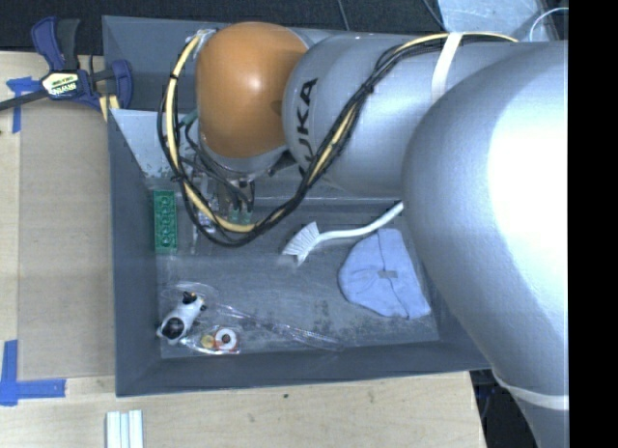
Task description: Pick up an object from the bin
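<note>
Bin point(130, 272) floor: open strip at centre, between green block point(165, 221) on the left and white brush point(328, 237) and blue cloth point(384, 275) on the right. Front-left corner: small toy point(181, 319), round piece point(224, 341). Arm point(386, 108) overhangs rear half.

The thick, rounded silver-grey arm point(473, 156) bears black lettering point(307, 114), a glossy orange dome cover point(246, 84) at the wrist above a dark end effector point(225, 207), looping yellow and black cables point(340, 126), and a white strap point(445, 62).

Green block point(165, 220), white brush point(328, 237) (pale-blue cloth point(383, 275))
</note>
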You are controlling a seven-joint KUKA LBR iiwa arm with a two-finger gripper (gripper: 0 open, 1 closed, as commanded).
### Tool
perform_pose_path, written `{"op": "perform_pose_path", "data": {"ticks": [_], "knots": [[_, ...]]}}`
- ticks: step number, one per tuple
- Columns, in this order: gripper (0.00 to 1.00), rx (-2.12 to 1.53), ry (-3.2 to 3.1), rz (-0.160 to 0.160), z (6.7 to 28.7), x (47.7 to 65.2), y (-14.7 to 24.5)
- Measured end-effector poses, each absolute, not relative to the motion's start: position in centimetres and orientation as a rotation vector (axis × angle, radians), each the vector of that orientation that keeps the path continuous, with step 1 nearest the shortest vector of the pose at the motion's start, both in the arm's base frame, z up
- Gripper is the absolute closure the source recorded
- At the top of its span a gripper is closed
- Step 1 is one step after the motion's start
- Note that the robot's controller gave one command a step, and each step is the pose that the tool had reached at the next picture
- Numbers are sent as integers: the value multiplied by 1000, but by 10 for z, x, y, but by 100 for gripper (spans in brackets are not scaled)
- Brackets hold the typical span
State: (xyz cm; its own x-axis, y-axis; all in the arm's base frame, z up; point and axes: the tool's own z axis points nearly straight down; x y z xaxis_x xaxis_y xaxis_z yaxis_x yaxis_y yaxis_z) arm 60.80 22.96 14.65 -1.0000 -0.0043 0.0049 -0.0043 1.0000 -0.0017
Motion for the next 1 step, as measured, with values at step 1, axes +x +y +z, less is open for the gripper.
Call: {"op": "perform_pose_path", "data": {"ticks": [1], "knots": [[0, -1, -3144, -2, 152, 610, 229]]}}
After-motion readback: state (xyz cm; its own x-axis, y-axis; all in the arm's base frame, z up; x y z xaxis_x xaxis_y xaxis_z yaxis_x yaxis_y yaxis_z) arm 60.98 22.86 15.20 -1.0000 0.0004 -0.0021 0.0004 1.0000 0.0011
